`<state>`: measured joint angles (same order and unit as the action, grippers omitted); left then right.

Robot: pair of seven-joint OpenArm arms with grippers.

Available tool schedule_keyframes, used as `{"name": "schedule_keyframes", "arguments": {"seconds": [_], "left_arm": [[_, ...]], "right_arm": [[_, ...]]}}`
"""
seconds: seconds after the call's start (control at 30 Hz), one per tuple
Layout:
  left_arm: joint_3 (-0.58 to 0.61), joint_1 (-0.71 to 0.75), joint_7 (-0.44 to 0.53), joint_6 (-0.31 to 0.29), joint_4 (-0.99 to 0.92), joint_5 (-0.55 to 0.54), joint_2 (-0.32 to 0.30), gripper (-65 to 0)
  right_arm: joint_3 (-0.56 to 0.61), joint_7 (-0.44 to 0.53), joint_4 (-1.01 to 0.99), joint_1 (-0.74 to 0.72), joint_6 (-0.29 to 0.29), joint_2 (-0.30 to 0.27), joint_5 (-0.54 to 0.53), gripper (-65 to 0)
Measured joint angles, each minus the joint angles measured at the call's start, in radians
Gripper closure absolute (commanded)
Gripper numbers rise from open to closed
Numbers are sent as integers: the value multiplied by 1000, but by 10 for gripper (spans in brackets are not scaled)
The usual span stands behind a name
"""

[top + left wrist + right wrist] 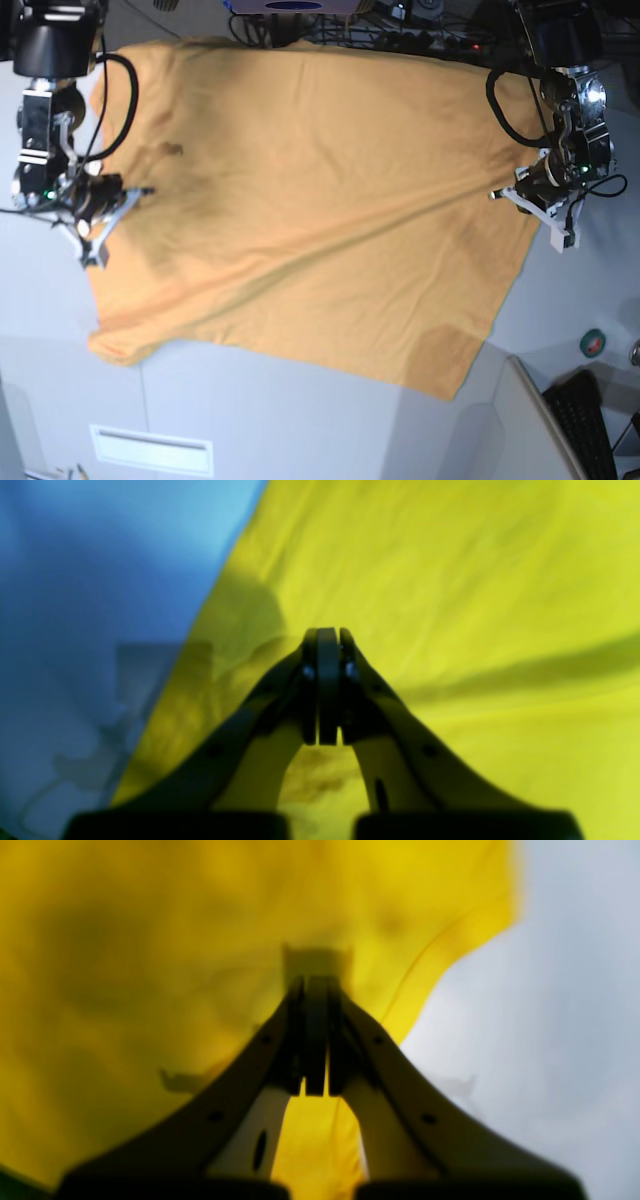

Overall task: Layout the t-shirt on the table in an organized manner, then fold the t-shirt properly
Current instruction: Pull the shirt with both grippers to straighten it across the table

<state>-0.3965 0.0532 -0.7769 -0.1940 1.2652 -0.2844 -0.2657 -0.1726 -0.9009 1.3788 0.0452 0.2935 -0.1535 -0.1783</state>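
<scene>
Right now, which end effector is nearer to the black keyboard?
Left. The left end effector sits at the t-shirt's edge on the keyboard's side, above it in the base view. The right end effector is at the opposite edge, across the whole shirt.

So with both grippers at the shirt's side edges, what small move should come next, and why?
Probably draw the left gripper and right gripper, both shut at the edges, slightly apart: a diagonal crease still runs across the t-shirt on the table.

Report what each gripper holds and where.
Both grip the t-shirt: left gripper and right gripper each pinch an opposite side edge.
</scene>
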Motion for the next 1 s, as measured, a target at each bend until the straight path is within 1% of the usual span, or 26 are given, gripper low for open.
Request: {"name": "schedule_keyframes", "arguments": {"seconds": [0.1,0.17,0.27,0.33,0.37,0.43,0.53,0.6,0.67,0.73,0.77,0.83,0.9,1.0], "left_arm": [[72,-4,2,7,-43,8,-14,0],[121,-10,23,6,-56,5,-19,0],[173,-55,21,7,-91,5,-23,0],[191,-93,30,8,-139,-2,-22,0],[195,-106,33,32,-159,-8,-23,0],[223,-142,38,46,-197,-12,-26,0],[264,-204,45,60,-248,-3,-24,0],[273,-242,39,59,-282,-5,-20,0],[271,-287,35,59,-321,-3,-6,0],[272,-336,35,61,-370,3,11,0],[273,-357,53,60,-396,3,18,0],[284,-396,90,60,-451,-1,34,0],[292,-440,115,59,-510,-4,40,0],[293,-493,166,60,-590,0,55,0]], "right_arm": [[46,3,2,63,10,6,-4,0],[67,59,-14,63,7,5,-2,0],[70,150,-90,30,10,0,-30,0],[68,188,-168,-26,16,-7,-49,0],[68,208,-211,-56,21,-12,-53,0],[76,241,-314,-130,36,-35,-69,0],[71,353,-506,-257,39,-55,-71,0],[74,415,-649,-351,39,-68,-66,0],[75,483,-790,-436,47,-80,-64,0],[75,562,-890,-495,44,-80,-48,0],[75,587,-922,-517,39,-82,-42,0],[79,612,-977,-559,34,-93,-26,0],[79,619,-1000,-587,0,-105,1,0],[79,631,-1009,-610,-2,-125,0,0]]}}
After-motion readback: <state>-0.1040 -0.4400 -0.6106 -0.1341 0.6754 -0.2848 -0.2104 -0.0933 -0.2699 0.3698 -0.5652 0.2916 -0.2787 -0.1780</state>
